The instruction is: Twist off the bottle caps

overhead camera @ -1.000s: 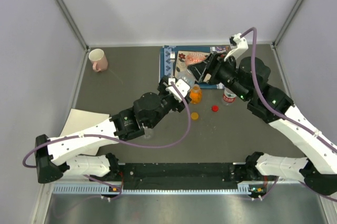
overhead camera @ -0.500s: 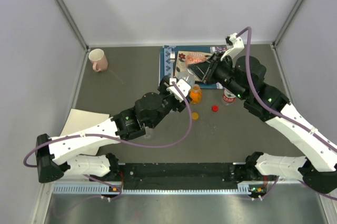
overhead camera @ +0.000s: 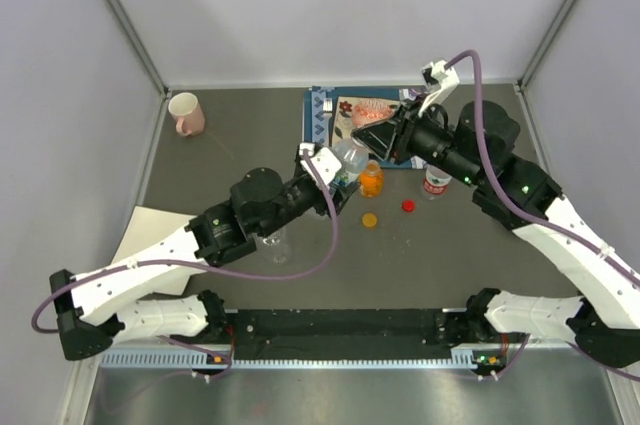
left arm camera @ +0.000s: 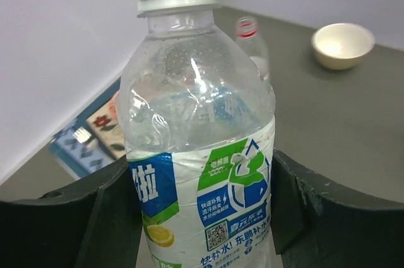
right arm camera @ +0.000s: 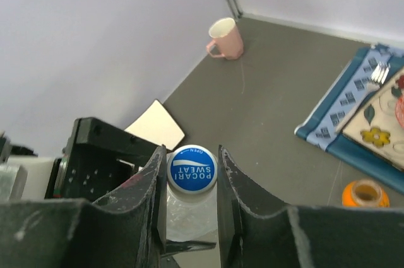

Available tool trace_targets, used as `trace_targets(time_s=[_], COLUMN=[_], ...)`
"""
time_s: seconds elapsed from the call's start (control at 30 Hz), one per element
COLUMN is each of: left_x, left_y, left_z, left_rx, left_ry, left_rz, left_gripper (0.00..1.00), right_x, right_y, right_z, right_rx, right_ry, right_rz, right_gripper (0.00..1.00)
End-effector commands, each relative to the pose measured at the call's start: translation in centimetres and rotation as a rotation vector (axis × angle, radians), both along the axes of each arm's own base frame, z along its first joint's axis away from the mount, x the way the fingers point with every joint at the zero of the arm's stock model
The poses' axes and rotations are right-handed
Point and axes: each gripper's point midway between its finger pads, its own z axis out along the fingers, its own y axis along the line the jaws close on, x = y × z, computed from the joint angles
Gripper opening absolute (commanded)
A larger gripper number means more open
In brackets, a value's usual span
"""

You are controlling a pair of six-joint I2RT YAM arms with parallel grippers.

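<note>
Blue cap [right arm camera: 192,168], round plastic; clear bottle [left arm camera: 202,123]

Mug [overhead camera: 185,112] sits back left — mat [overhead camera: 322,115] lies behind the short bottle [overhead camera: 371,180], a loose cap [overhead camera: 370,219] before it.

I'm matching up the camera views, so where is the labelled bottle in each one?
Top external: bottle mid-table, near the placemat.
Left wrist: bottle fills the middle, between the fingers.
Right wrist: bottle bottom centre, under the blue cap.
Shared landmark: placemat, in all three views.
</note>
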Motion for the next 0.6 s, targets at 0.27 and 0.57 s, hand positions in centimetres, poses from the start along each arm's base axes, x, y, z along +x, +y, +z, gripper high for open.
trace_targets(time_s=[0.27, 0.57], left_x=[-11.1, -12.8], left_y=[-1.4, -0.6], left_z=[8.6, 9.8], left_rx=[-0.274, -0.317], left_ry=[0.166, 0.283], left_rz=[-0.870, -1.094], left_gripper=[0.43, 0.43], right_x=[-10.6, -16.4], right_y=[1.5, 0.7], right_z=[4.2, 4.4], right_rx=[-0.055, -0.013], right_ry=[-0.321, -0.449], right_rz=[0.626, 0.964], right_gripper=[0.00, 0.00])
